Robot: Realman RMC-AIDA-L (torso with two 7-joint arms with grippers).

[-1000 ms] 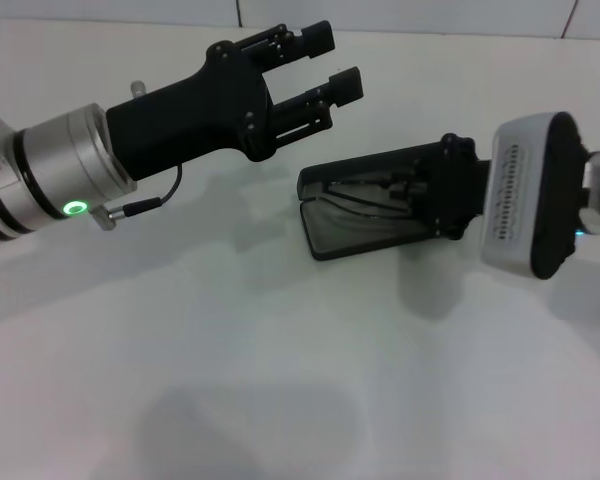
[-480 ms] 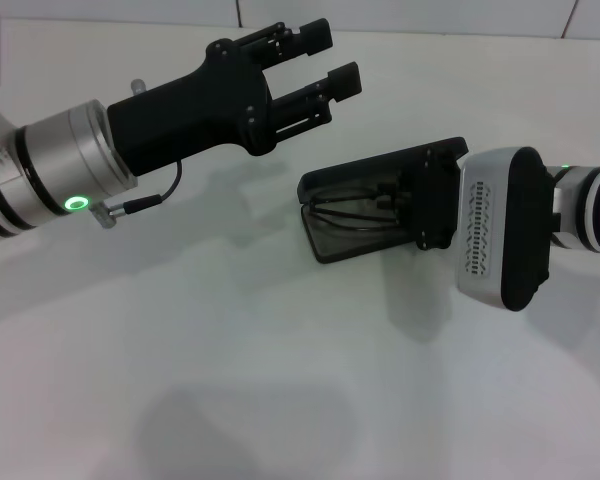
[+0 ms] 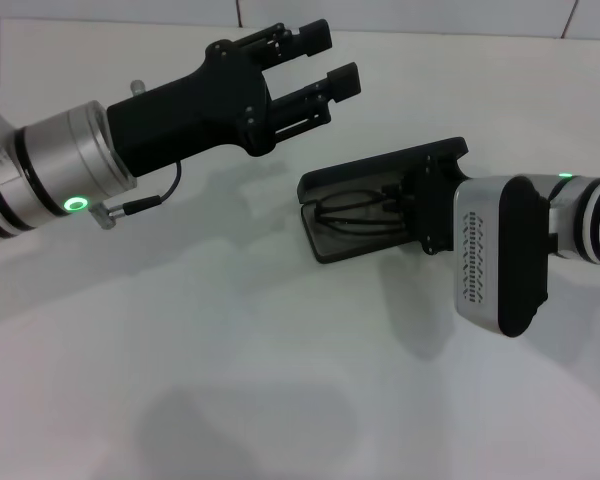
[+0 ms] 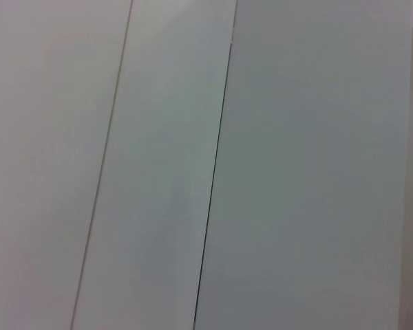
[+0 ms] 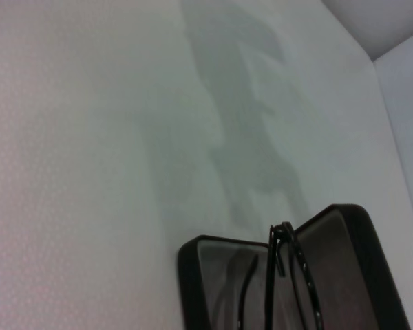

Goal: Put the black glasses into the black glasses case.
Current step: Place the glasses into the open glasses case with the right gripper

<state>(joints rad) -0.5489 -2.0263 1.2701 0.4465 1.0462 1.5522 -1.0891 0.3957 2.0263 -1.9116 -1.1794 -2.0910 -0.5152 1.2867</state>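
The right tool (image 3: 412,205) is reaching into the open black glasses case (image 3: 332,238); it is closed on something. The black glasses (image 3: 355,213) are lying inside. The left tool (image 3: 325,62) is hanging apart above the table (image 3: 230,380).

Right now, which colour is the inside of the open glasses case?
Grey; the lining of the glasses case shows best in the right wrist view, under the glasses.

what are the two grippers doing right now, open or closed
Left gripper: open, holding nothing, raised beyond the black glasses case.
Right gripper: at the open case, over the black glasses; fingers closed on something.
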